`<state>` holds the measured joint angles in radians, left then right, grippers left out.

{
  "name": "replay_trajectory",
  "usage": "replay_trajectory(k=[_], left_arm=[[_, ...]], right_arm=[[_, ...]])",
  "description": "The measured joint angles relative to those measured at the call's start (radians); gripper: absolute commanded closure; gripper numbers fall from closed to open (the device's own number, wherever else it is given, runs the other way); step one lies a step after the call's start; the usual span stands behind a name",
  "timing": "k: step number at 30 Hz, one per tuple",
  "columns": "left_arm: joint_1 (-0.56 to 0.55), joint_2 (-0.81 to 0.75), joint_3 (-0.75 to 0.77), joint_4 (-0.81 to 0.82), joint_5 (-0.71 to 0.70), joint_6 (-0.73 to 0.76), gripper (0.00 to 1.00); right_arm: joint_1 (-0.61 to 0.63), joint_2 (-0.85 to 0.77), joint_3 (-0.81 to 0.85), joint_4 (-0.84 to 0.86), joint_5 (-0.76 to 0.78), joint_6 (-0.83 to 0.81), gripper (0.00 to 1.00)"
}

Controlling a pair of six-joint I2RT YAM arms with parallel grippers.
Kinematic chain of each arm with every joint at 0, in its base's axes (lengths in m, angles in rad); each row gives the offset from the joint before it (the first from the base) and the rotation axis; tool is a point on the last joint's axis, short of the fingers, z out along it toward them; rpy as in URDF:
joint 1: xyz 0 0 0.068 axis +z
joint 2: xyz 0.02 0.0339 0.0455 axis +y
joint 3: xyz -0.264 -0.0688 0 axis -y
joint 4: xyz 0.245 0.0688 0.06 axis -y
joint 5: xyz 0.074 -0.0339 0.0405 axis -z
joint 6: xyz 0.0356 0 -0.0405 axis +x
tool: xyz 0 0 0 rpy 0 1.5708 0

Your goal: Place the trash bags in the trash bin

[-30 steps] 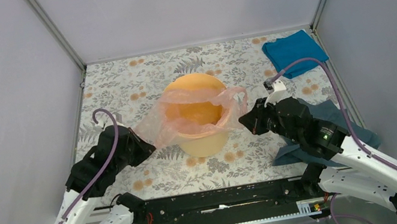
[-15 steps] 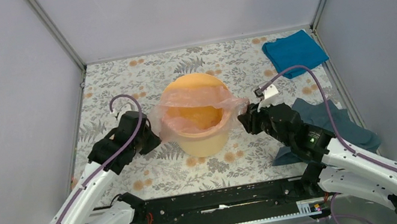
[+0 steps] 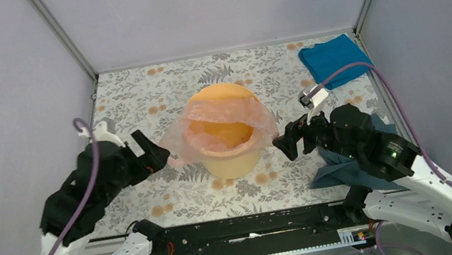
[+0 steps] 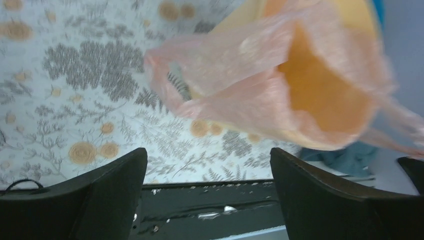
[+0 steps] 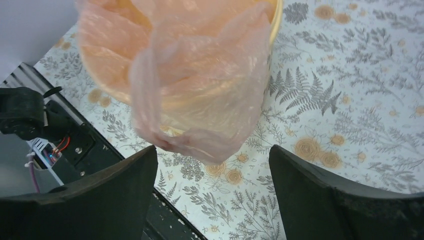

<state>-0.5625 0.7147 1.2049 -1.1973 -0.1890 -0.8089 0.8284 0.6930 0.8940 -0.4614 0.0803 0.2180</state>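
The yellow-orange trash bin (image 3: 233, 159) stands mid-table. The pale-pink trash bag (image 3: 226, 111) is draped over its rim, lining the mouth, with a loose flap hanging on the left side. My left gripper (image 3: 153, 155) is open just left of that flap and holds nothing. My right gripper (image 3: 283, 143) is open just right of the bin, apart from the plastic. In the left wrist view the bag (image 4: 235, 65) hangs ahead of the open left gripper (image 4: 207, 152). In the right wrist view the bag (image 5: 200, 90) spills over the bin rim (image 5: 276, 20) above the open right gripper (image 5: 214, 150).
A bright blue cloth (image 3: 334, 59) lies at the back right corner. A grey-blue cloth (image 3: 327, 175) lies under the right arm. Grey enclosure walls close in the floral table on three sides, and a black rail (image 3: 247, 228) runs along the near edge.
Both grippers went from shut on the bag's edges to open and let it go. The left arm drew back leftward; the right backed off slightly. The bag settled onto the bin.
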Motion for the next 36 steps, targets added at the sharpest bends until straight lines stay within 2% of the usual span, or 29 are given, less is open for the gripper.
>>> replay_trajectory(k=[2, 6, 8, 12, 16, 20, 25, 27, 28, 29, 33, 36], left_arm=[[0.002, 0.000, 0.123, -0.023, -0.009, 0.057, 0.01], [0.002, 0.050, 0.186, -0.020, -0.009, 0.173, 0.01], [0.002, 0.123, 0.189, 0.005, 0.003, 0.235, 0.01], [0.029, 0.264, 0.174, 0.115, 0.063, 0.329, 0.01], [0.148, 0.270, 0.087, 0.232, 0.131, 0.373, 0.01], [0.257, 0.214, 0.016, 0.304, 0.171, 0.375, 0.01], [0.331, 0.153, -0.050, 0.388, 0.231, 0.371, 0.01], [0.354, 0.150, -0.073, 0.418, 0.268, 0.366, 0.01], [0.370, 0.145, -0.090, 0.442, 0.290, 0.360, 0.01], [0.384, 0.143, -0.103, 0.457, 0.306, 0.355, 0.01], [0.451, 0.145, -0.157, 0.513, 0.409, 0.335, 0.01], [0.483, 0.145, -0.168, 0.552, 0.490, 0.320, 0.01]], right_arm=[[0.000, 0.023, 0.067, -0.048, -0.019, -0.026, 0.10], [0.000, 0.159, 0.268, -0.142, -0.027, -0.126, 0.07], [0.000, 0.270, 0.385, -0.184, -0.057, -0.182, 0.01], [0.002, 0.489, 0.592, -0.265, -0.152, -0.265, 0.00], [0.058, 0.635, 0.706, -0.339, -0.149, -0.305, 0.02], [0.155, 0.773, 0.810, -0.389, 0.000, -0.325, 0.19], [0.167, 0.842, 0.806, -0.401, 0.193, -0.336, 0.35], [0.167, 0.839, 0.793, -0.393, 0.224, -0.351, 0.67], [0.169, 0.835, 0.783, -0.380, 0.229, -0.360, 0.80], [0.169, 0.827, 0.768, -0.358, 0.239, -0.366, 0.86], [0.160, 0.772, 0.696, -0.279, 0.248, -0.360, 0.99], [0.091, 0.731, 0.684, -0.224, 0.159, -0.310, 1.00]])
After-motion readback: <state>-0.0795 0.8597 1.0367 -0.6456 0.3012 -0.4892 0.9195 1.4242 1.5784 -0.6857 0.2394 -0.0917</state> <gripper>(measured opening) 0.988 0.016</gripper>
